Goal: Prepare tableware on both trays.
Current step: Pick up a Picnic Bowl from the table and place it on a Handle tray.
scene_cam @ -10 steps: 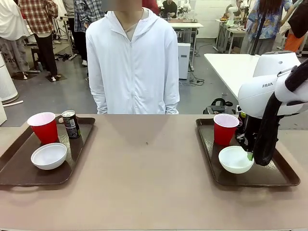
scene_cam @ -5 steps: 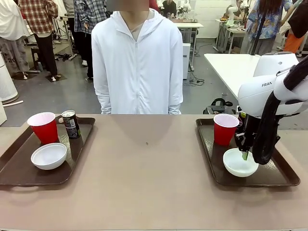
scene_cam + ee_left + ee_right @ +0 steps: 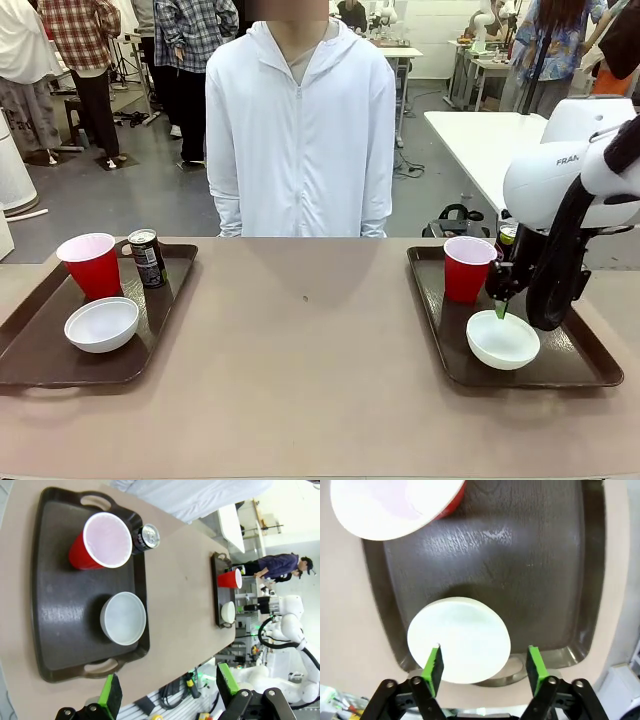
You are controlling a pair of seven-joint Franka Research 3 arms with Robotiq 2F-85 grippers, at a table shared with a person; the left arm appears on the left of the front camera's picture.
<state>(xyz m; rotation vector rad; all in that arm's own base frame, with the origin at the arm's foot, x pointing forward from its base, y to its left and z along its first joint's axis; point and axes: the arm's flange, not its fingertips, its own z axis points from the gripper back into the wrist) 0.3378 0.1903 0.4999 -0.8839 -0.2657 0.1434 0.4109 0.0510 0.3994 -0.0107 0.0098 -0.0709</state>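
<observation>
On the left tray (image 3: 40, 355) stand a red cup (image 3: 92, 265), a dark can (image 3: 148, 258) and a white bowl (image 3: 101, 324). The right tray (image 3: 570, 360) holds a red cup (image 3: 468, 268) and a white bowl (image 3: 503, 340); a can (image 3: 507, 237) peeks out behind the arm. My right gripper (image 3: 500, 310) hovers open just above that bowl (image 3: 459, 640), its left pad (image 3: 434, 662) over the rim and nothing held. From high up, my left gripper (image 3: 167, 687) hangs open off to the side, facing the left tray (image 3: 55, 605), cup (image 3: 102, 540), can (image 3: 147, 536) and bowl (image 3: 123, 618).
A person in a white hooded jacket (image 3: 300, 130) stands at the far side of the table, hands out of sight. The tan tabletop (image 3: 305, 340) stretches bare between the trays. The right arm's body (image 3: 560, 190) looms over the right tray's far corner.
The right gripper has set the bowl down farther right on the tray, let go and lifted a little. The person has shifted to the right.
</observation>
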